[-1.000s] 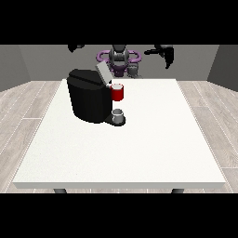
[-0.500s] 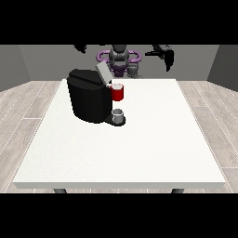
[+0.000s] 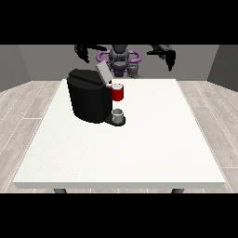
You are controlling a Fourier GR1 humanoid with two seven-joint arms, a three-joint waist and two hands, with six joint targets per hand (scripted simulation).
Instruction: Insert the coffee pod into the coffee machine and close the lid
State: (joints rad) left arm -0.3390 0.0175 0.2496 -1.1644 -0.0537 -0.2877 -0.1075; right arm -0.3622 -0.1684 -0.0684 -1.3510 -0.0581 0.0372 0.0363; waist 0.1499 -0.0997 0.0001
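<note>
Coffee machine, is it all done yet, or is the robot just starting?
Just starting. The coffee machine has its lid up, ready for a pod. Both hands, at the view's left and right, hang raised near the robot, away from it. I cannot pick out the pod. Inserting it and closing the lid remain.

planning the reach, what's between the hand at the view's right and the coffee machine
Front view: hand raised; toward the coffee machine lies only bare table.

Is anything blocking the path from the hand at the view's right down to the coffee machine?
Nothing visible. The hand at the view's right hangs above the table's far edge, with only bare tabletop between it and the coffee machine, whose lid stands open.
</note>
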